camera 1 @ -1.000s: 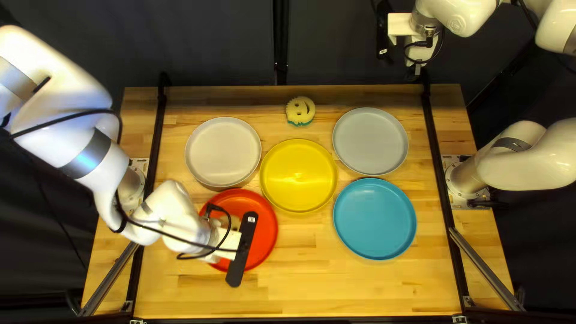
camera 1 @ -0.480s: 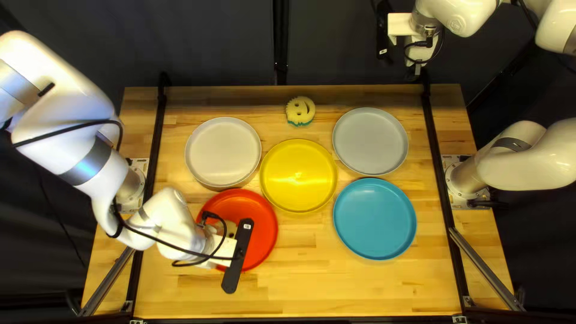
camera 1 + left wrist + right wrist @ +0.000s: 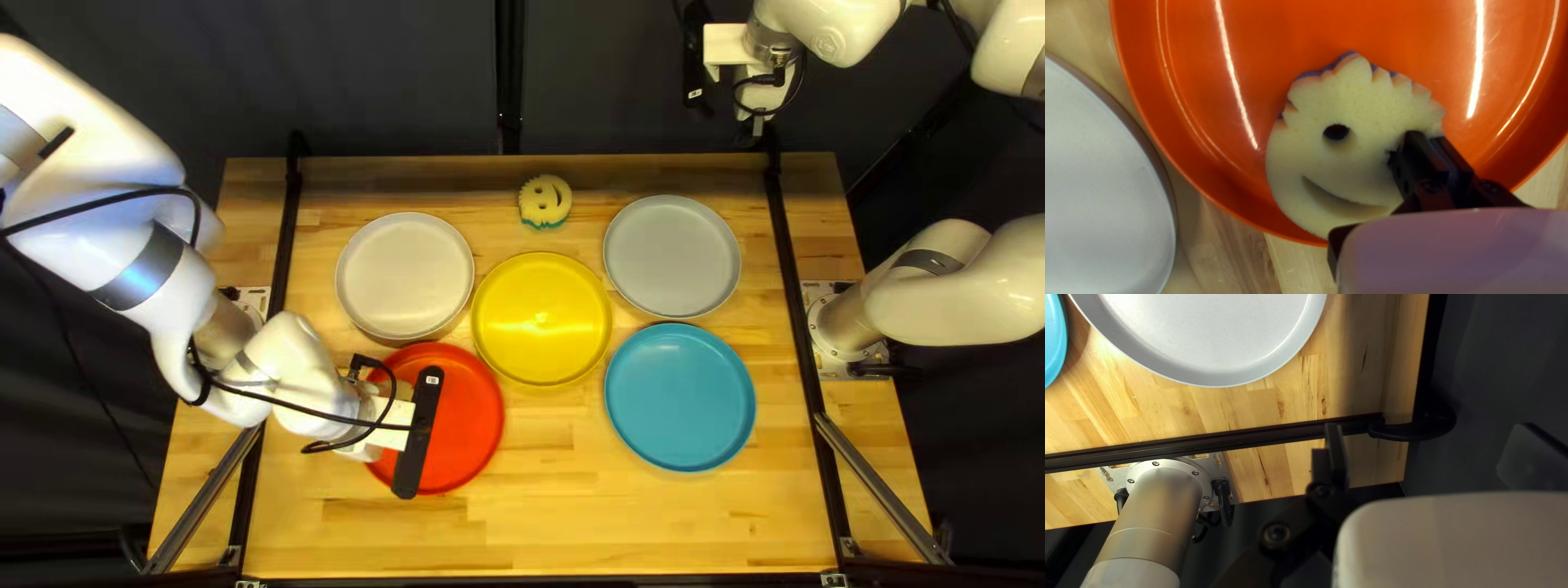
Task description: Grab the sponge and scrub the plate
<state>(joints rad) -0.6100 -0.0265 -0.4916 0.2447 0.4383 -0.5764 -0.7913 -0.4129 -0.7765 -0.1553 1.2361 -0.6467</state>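
My left gripper (image 3: 383, 423) is low over the red plate (image 3: 463, 419), its fingertips hidden there by the wrist. In the left wrist view the left gripper (image 3: 1430, 142) is shut on one side of a pale yellow smiling sponge (image 3: 1366, 103), pinching it beside an eye hole. That sponge lies flat over the inside of the red plate (image 3: 1263, 65), near its rim. Beyond the table's far edge hangs my right gripper (image 3: 760, 118); in the right wrist view the right gripper (image 3: 1429, 430) stands open with nothing between its fingers. Another smiling sponge (image 3: 545, 200) rests near the far edge.
A cream plate (image 3: 405, 274) and a yellow plate (image 3: 541, 319) stand close to the red one. Farther right are a grey plate (image 3: 672, 256) and a blue plate (image 3: 680, 397). Dark rails (image 3: 800, 316) run along both table sides.
My left gripper has shifted over the red plate toward the left and slightly toward the far edge, its sponge moving along. The right arm, plates and other sponge have stayed put.
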